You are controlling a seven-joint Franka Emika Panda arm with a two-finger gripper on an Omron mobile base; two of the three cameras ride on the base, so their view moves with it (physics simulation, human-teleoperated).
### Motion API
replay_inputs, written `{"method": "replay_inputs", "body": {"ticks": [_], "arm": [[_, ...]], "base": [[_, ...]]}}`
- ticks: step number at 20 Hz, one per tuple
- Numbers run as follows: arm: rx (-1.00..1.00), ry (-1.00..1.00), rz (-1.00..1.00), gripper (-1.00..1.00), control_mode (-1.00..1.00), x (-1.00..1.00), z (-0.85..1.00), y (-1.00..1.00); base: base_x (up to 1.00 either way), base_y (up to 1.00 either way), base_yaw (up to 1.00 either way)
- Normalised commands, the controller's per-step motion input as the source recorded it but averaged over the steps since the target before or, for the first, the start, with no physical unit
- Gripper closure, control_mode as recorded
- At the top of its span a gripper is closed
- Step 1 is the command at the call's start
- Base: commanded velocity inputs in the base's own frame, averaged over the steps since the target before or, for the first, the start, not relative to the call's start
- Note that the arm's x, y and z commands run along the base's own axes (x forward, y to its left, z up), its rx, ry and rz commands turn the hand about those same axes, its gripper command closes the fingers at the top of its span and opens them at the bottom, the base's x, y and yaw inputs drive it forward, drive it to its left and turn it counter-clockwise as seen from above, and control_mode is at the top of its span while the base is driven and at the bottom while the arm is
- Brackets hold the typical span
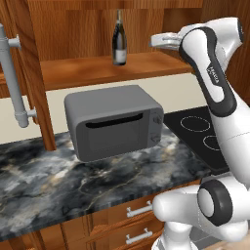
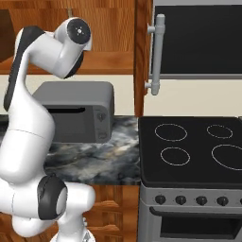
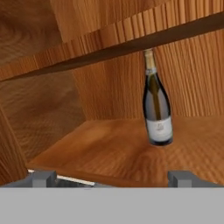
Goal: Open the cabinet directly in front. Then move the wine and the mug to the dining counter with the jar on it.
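Dark finger tips sit far apart at the bottom of the hand view, so I read the gripper (image 3: 112, 178) as spread wide and holding nothing. It is well above the lower shelf edge of the cabinet (image 3: 109, 148), just outside the opening and pointed inward.

1. Position. From the left base camera, the gripper (image 1: 163, 40) reaches in from the right side of the open cabinet (image 1: 97, 68), well apart from the wine (image 1: 119, 41).
2. Target. The wine (image 3: 157, 105) stands upright on the wooden shelf, toward the back wall and right of centre in the hand view. Nothing stands between it and the fingers.
3. Doors. Both are swung out; the left door's grey bar handle (image 1: 12, 83) shows in the left base camera, the right door's handle (image 2: 157, 54) in the right base camera. I judge the opening step complete.
4. Step in hand. Approach to the wine for the first pick.
5. Next move. I would shift the hand until the bottle body lies between the fingers, advance along the shelf, and close low on the glass, below the neck.
6. Caution. A tall, narrow bottle tips easily if one finger touches first.

Below the cabinet, a grey microwave (image 1: 114, 122) sits on the marble worktop (image 1: 58, 180), beside the stove (image 2: 189, 151).
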Motion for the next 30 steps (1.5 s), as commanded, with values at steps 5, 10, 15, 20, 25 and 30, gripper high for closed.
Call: {"method": "replay_inputs", "body": {"ticks": [5, 10, 15, 20, 25, 30], "arm": [[0.0, 0.04, 0.0, -1.0, -1.0, 0.1, 0.0, 0.0], [-0.02, -0.09, 0.0, -1.0, -1.0, 0.07, 0.0, 0.08], [-0.09, -0.12, -0.01, -1.0, -1.0, 0.19, 0.0, 0.35], [-0.04, -0.02, -0.04, -1.0, -1.0, 0.47, 0.01, 0.3], [0.0, 0.03, -0.01, -1.0, -1.0, 0.59, 0.19, 0.02], [0.0, 0.03, -0.01, -1.0, -1.0, 0.56, 0.1, 0.0]], "base": [[0.0, 0.0, 0.0], [0.0, 0.0, 0.0], [0.0, 0.0, 0.0], [0.0, 0.0, 0.0], [0.0, 0.0, 0.0], [0.0, 0.0, 0.0]]}}
